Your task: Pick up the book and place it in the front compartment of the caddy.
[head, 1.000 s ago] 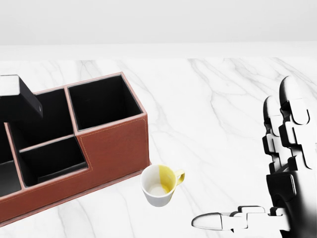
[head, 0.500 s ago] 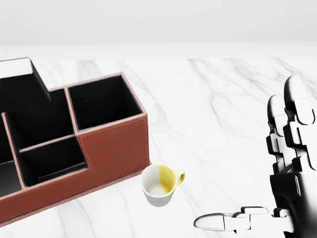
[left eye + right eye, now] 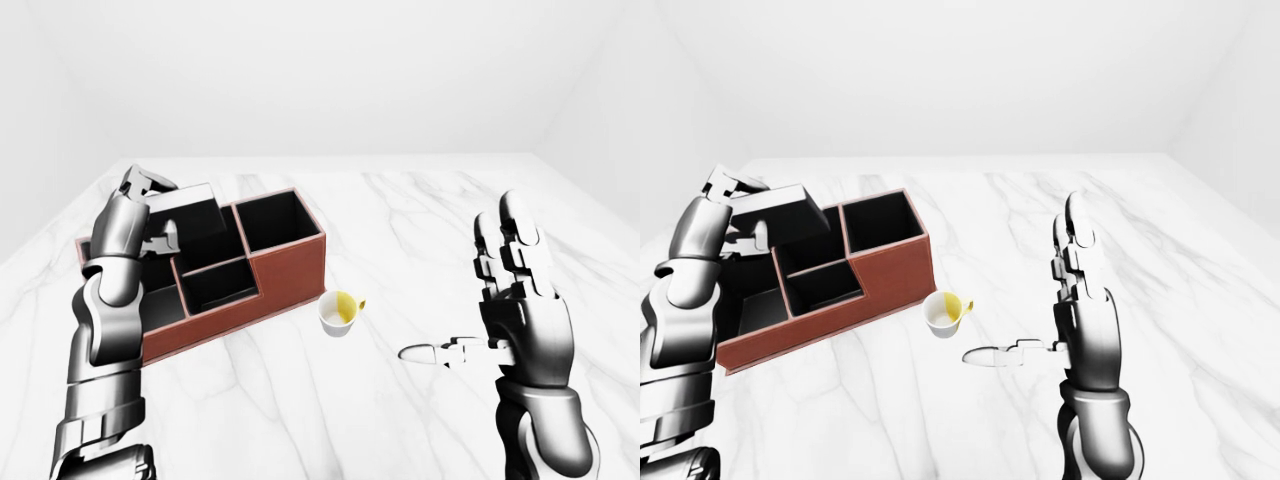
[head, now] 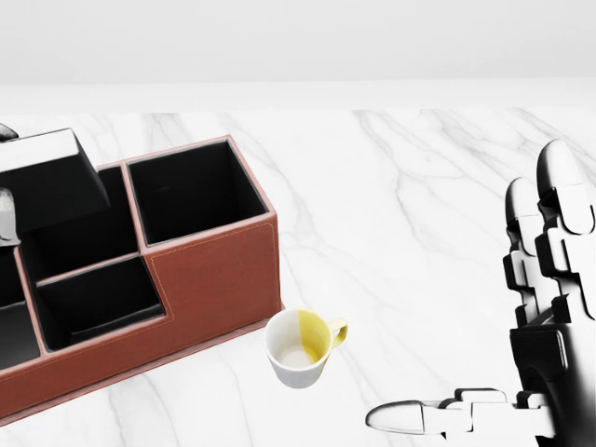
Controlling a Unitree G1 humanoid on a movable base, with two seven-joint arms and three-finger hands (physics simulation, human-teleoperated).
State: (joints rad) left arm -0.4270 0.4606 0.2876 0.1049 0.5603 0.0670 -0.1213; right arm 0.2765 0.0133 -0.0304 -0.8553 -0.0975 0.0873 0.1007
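Book, a dark black slab with a pale top face (image 3: 187, 212), hangs tilted above the left compartments of the reddish-brown leather caddy (image 3: 285, 270), the left hand (image 3: 148, 215) closed round it. Beside the caddy's right end lies a white mug with a yellow interior (image 3: 339, 313) on the white marble table (image 3: 400, 240). Right hand (image 3: 515, 305) is raised, fingers spread, holding nothing.

Left hand (image 3: 150, 215) raised, fingers clasped, right hand (image 3: 515, 300) upright, fingers spread
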